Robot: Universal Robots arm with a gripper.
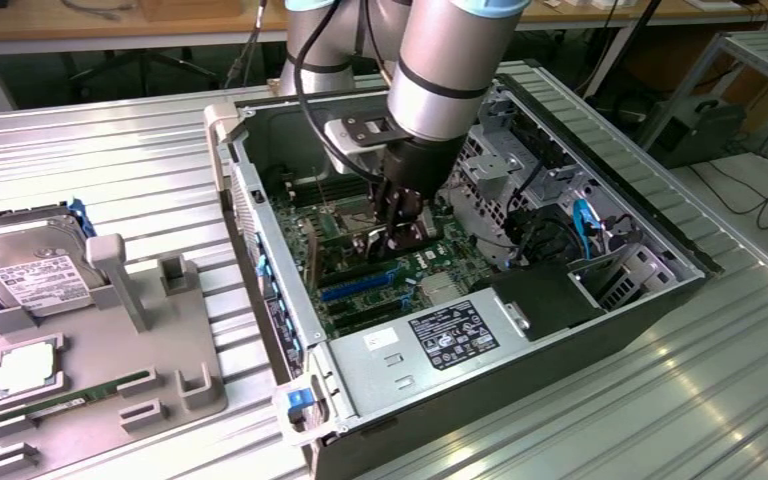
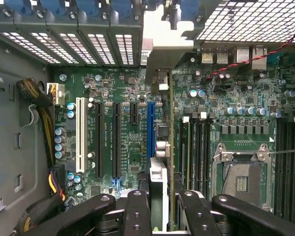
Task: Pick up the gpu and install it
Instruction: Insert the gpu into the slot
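At the exterior view's left, a grey holder (image 1: pixel 171 350) carries a hard drive (image 1: pixel 31 270), a processor (image 1: pixel 27 368) and a memory stick (image 1: pixel 71 403). Inside the open computer case (image 1: pixel 611 170), the tool (image 2: pixel 162 216) is clamped on the gpu (image 2: pixel 170 147), edge-on over the motherboard (image 2: pixel 128 83) beside a blue slot (image 2: pixel 151 128). Installation looks under way, and seating it likely demands squaring edge to slot.

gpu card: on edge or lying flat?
On edge: thin dark expansion card presents its slim edge above green motherboard, held in the pincer.
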